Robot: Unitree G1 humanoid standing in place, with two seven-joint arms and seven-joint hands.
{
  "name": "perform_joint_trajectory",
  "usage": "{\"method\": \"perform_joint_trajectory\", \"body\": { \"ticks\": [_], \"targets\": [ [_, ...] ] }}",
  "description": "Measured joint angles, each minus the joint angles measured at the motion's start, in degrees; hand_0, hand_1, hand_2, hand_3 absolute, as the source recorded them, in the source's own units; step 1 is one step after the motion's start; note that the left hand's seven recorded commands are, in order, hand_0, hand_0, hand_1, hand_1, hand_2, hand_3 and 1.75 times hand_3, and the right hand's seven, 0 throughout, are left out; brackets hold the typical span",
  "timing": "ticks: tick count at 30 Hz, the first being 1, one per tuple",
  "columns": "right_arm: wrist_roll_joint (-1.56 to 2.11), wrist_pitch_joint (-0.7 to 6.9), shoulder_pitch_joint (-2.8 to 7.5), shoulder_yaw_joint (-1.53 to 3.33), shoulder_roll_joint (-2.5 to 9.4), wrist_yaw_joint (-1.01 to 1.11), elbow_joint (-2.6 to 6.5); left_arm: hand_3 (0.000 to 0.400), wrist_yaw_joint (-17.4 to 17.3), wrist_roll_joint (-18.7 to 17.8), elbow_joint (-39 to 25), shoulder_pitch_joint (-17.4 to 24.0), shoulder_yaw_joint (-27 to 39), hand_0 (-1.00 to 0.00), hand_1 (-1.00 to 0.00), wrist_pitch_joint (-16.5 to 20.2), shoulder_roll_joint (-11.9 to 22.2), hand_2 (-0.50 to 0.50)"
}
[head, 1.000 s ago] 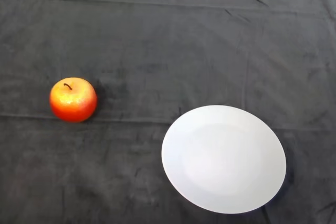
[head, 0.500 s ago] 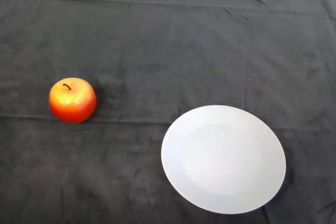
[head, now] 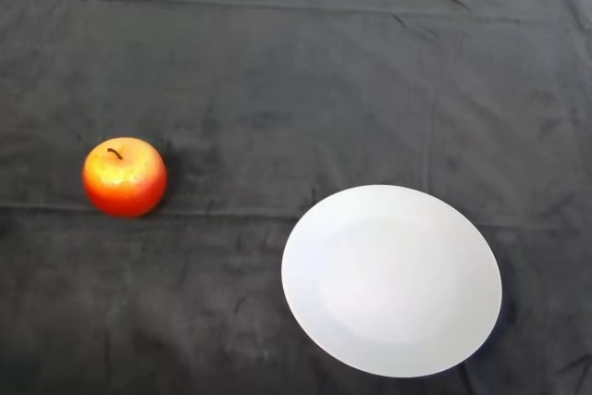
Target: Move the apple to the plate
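Resting upright at the left middle of the frame, the apple (head: pixel 125 178) is seen on the dark cloth (head: pixel 277 71) of the tabletop, well apart from the white plate (head: pixel 391 280) at lower right.

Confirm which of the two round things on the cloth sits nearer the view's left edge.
The apple, red-orange with a dark stem, sits far left. The white plate lies lower right, apart from it and bare.

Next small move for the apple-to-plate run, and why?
Probably bring the left arm in from the lower left toward the apple. It sits upright on the dark cloth, apart from the white plate, which holds nothing, and no part of the robot is in view.
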Motion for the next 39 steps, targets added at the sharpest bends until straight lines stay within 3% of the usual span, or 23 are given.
{"method": "perform_joint_trajectory", "body": {
  "ticks": [8,17,26,39],
  "targets": [
    [0.00,-0.01,0.00,0.00,0.01,0.00,0.00,0.000,-6.02,-0.39,0.00,-3.09,-0.47,0.00,0.00,-0.02,-2.53,0.00],
    [0.00,-0.01,0.00,0.00,0.01,0.00,0.00,0.000,-11.48,-0.35,0.00,-3.12,-2.69,0.00,0.00,-0.76,-7.25,0.00],
    [0.00,-0.01,0.00,0.01,0.01,0.00,0.00,0.000,-17.13,0.25,0.00,-3.17,-5.02,0.00,0.00,-2.25,-8.57,0.00],
    [0.00,-0.02,0.00,0.00,0.01,0.00,0.01,0.000,-19.28,2.80,-0.03,-5.36,-10.24,0.00,0.00,-3.67,-10.58,0.00]
  ]
}}
